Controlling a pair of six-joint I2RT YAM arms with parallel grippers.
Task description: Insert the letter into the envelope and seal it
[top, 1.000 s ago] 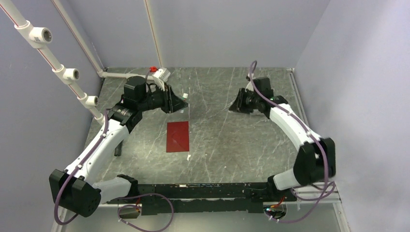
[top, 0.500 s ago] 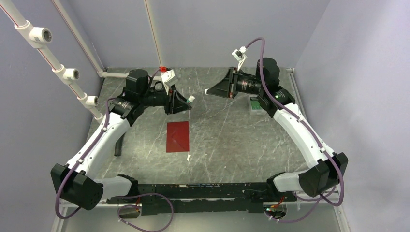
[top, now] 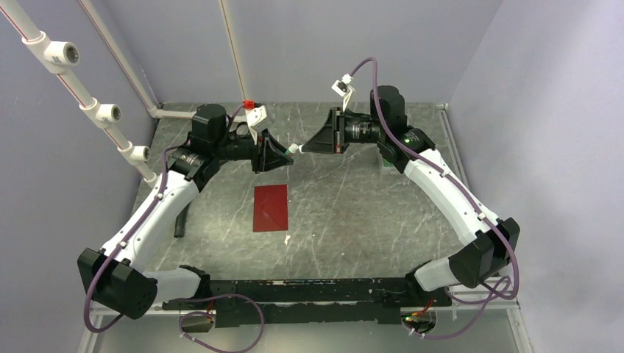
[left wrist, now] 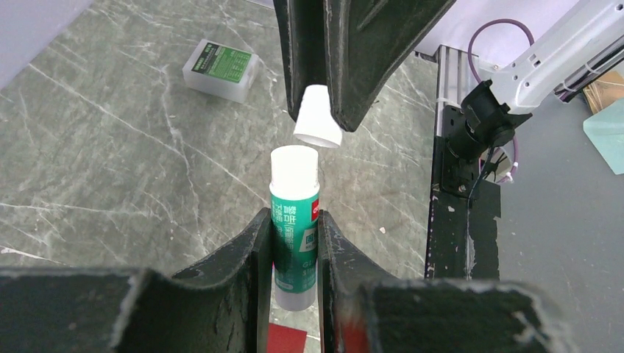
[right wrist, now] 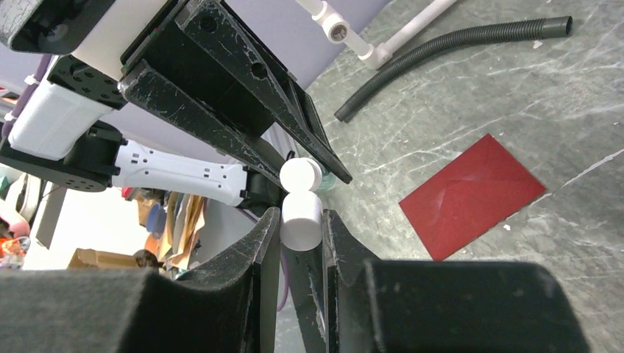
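Glue stick (left wrist: 294, 202): base hidden inside my left gripper (left wrist: 294, 217); label print too small to read.
Cap (right wrist: 302, 224): sides covered by my right gripper (right wrist: 300, 215).
Envelope (left wrist: 287, 340): left wrist view, cut by lower edge.

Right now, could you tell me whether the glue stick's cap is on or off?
Off. The left hand grips the stick; the right hand holds the cap just clear of its top, a gap between them.

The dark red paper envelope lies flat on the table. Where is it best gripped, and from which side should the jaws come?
Probably at its near short edge, coming in low from the arms' side. The dark red paper envelope lies flat on the grey marbled table with no raised part, so only a thin edge can be pinched, one jaw slid beneath.
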